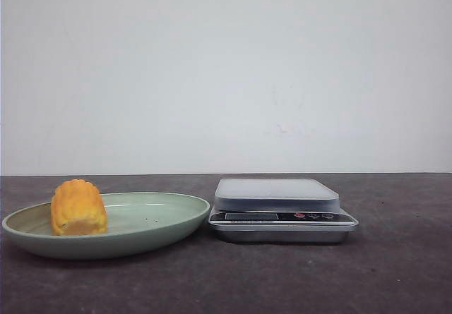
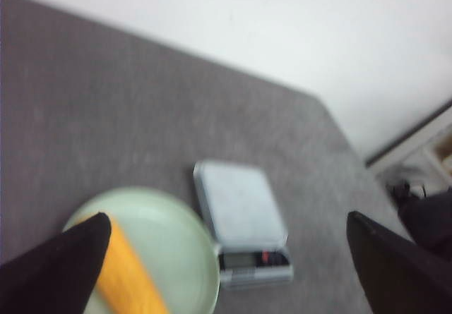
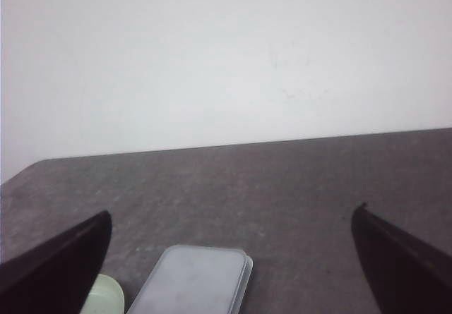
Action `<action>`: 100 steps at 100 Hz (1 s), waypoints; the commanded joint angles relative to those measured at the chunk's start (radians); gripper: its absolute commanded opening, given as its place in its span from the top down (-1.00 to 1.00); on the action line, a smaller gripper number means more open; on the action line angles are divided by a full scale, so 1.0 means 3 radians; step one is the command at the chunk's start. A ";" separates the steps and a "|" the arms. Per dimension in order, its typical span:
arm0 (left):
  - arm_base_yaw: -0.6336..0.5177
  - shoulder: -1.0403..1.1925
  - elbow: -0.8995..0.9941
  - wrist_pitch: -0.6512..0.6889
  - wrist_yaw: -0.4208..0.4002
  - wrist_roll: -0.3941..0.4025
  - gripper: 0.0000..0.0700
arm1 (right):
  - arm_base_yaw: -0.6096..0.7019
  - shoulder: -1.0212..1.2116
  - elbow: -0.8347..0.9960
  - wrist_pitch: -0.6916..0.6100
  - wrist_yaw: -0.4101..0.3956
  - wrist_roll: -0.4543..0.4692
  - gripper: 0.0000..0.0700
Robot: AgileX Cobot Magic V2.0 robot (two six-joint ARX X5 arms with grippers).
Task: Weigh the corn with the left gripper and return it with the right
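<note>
Dark grey tabletop [image 1: 395,272] under a bare white wall [image 1: 226,67], and the corn [image 1: 78,208] sits on the left part of a pale green plate [image 1: 162,226]. Just beside the plate, on the right, stands a kitchen scale [image 1: 282,210]. Both grippers hang above with fingers spread wide, held back from the plate and the scale, neither holding anything.

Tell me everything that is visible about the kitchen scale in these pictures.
The kitchen scale is a low rectangular device with a pale grey, matte weighing platform on a shiny metal-looking base. Its front strip holds a small display, which I cannot read, and red and dark buttons. It stands flat on the dark table, just right of the green plate; whether they touch is unclear. Nothing lies on the platform, and no gripper touches it.
</note>
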 commanded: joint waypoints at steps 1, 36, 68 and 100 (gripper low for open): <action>-0.0042 0.0158 0.0043 -0.0145 -0.0015 0.0037 -1.00 | 0.0018 0.0011 0.0041 -0.0028 0.0015 -0.0017 -1.00; -0.0534 0.1067 0.0043 -0.0158 -0.0376 -0.0006 -1.00 | 0.0018 0.0034 0.0041 -0.0292 0.0249 0.0003 -1.00; -0.1002 0.2149 0.0043 0.0149 -0.0802 -0.0078 -1.00 | 0.0018 0.0034 0.0041 -0.0468 0.0253 0.0011 -0.99; -0.1184 0.2930 0.0043 0.0423 -0.0809 -0.0207 -1.00 | 0.0018 0.0034 0.0041 -0.0561 0.0252 0.0009 -0.99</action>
